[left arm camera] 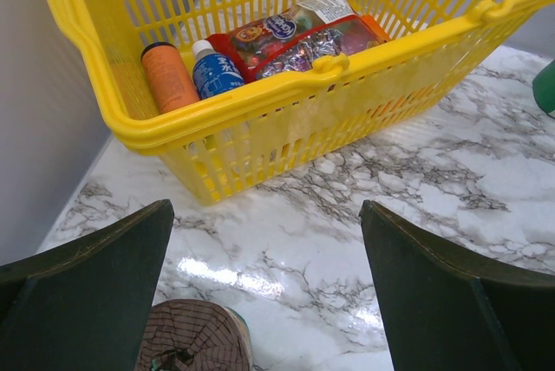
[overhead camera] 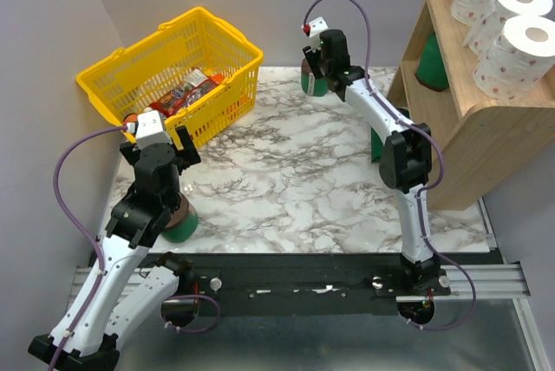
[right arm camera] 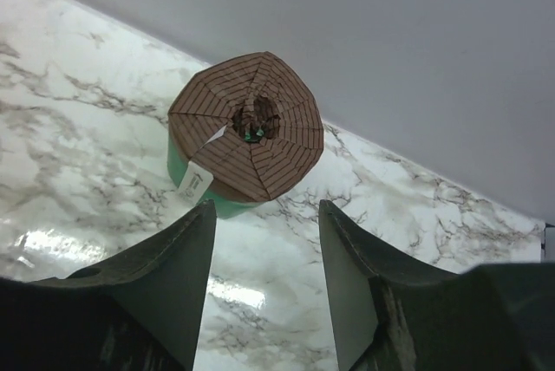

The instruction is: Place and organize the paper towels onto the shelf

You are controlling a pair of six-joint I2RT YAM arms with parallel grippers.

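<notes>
My right pincer (right arm camera: 266, 215) is hovering spread, empty, short of the green roll (right arm camera: 245, 124) left of the shelf (overhead camera: 486, 137). Closing early, I'm risking toppling it

The marble table (overhead camera: 303, 189) bears a yellow basket (overhead camera: 221, 107), green rolls (overhead camera: 182, 231) and wooden shelf (overhead camera: 486, 146).

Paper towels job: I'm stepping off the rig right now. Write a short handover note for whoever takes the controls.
Left gripper: open, empty, facing the yellow basket. The near green roll stands on the table under its wrist.
Right gripper: open, empty, just short of the far green roll, which stands on end by the back wall.
Done: three white rolls on the shelf top tier, and the shelved green roll on the lower tier.
Left: shelve both table rolls. The green shape behind the right arm's elbow may be another; check.
</notes>
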